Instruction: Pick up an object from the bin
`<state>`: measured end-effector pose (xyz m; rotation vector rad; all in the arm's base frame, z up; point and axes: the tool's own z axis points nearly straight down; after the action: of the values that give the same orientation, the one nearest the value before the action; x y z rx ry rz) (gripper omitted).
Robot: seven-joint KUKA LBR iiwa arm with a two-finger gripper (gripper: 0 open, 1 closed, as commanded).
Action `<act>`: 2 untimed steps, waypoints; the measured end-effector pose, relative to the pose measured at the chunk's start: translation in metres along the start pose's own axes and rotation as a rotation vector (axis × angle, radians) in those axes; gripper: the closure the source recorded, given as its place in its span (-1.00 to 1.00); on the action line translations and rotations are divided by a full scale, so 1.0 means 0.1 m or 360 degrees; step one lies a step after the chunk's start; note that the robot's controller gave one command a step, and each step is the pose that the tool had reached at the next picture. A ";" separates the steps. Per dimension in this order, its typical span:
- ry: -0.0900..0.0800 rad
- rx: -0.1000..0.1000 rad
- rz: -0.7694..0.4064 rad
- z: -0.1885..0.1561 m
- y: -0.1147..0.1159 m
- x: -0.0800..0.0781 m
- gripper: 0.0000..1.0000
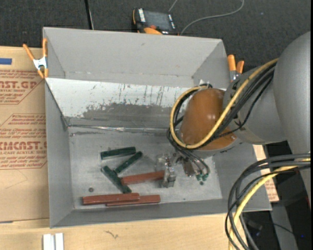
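My gripper (169,176) is low in the bin, right of centre, under the orange wrist cover. It stands at the right end of a short reddish-brown stick (141,178) that lies flat on the bin floor. Whether that stick is gripped cannot be seen. A dark green stick (115,178) lies slantwise at the brown stick's left end. Another dark green stick (128,161) lies just above it.
A third dark green stick (117,152) lies farther back on the left. Two long reddish-brown sticks (121,199) lie side by side along the front wall. A small green bit (201,178) sits right of the gripper. The arm and its cables cover the bin's right side.
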<state>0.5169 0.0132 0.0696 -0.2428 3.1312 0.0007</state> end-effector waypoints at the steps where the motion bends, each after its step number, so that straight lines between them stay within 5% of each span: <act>1: -0.0014 0.0004 -0.0550 -1.93 0.00 0.06 1.00; 2: -0.0003 -0.0001 -0.0549 -1.89 0.00 0.07 -1.00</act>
<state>0.5101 0.0124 0.2588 -0.7758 3.0410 0.0013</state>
